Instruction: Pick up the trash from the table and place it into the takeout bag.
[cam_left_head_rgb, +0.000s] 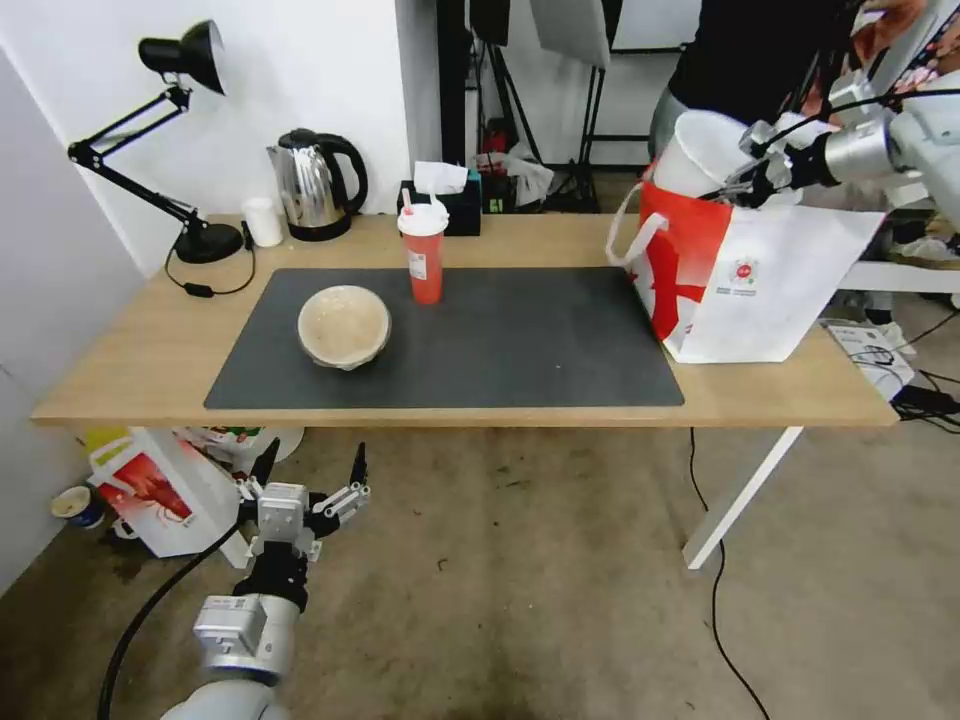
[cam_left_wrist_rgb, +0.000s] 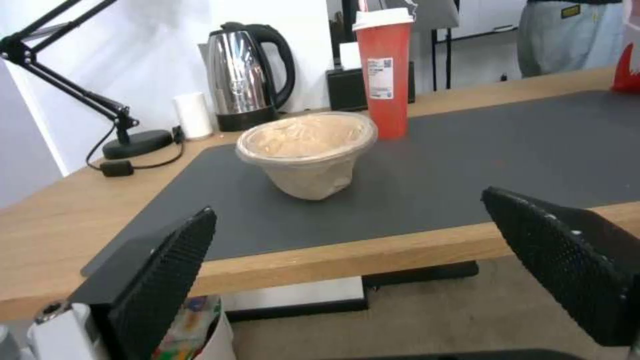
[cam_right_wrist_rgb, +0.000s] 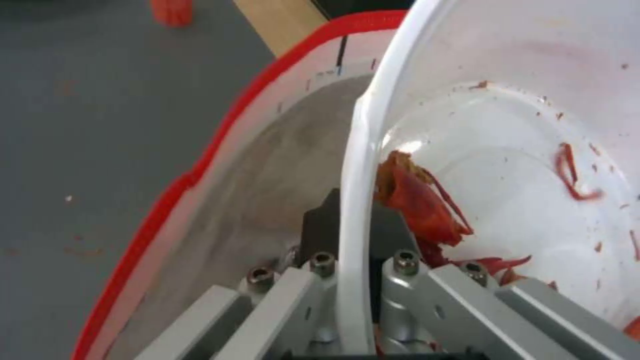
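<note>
**Right gripper holds the white bowl over the bag mouth**

The right gripper (cam_left_head_rgb: 752, 178) is clamped on the rim of the white bowl (cam_left_head_rgb: 705, 150), one finger (cam_right_wrist_rgb: 319, 231) outside the wall and the other inside. The bowl is tipped on its side, its open face turned toward the wrist, with red crayfish scraps (cam_right_wrist_rgb: 417, 200) lying against the lower wall just beside the inner finger. It hangs at the mouth of the bag (cam_left_head_rgb: 760, 290), partly above the red rim (cam_right_wrist_rgb: 200, 165), and the silver lining shows just below the fingers.

The bag stands upright at the right end of the table (cam_left_head_rgb: 130, 370), its near corner touching the mat (cam_left_head_rgb: 500, 340), a white loop handle hanging on its left side.

The left gripper (cam_left_head_rgb: 308, 478) hangs low in front of the table's near edge, a little above the top, with its fingers (cam_left_wrist_rgb: 167, 270) spread wide and nothing between them. Beyond it, on the mat's left part, sits the beige bowl (cam_left_head_rgb: 344, 325), well apart from the fingers. The red cup (cam_left_head_rgb: 424, 250) stands upright just behind that bowl, near the mat's far edge, with its lid and straw on.
</note>
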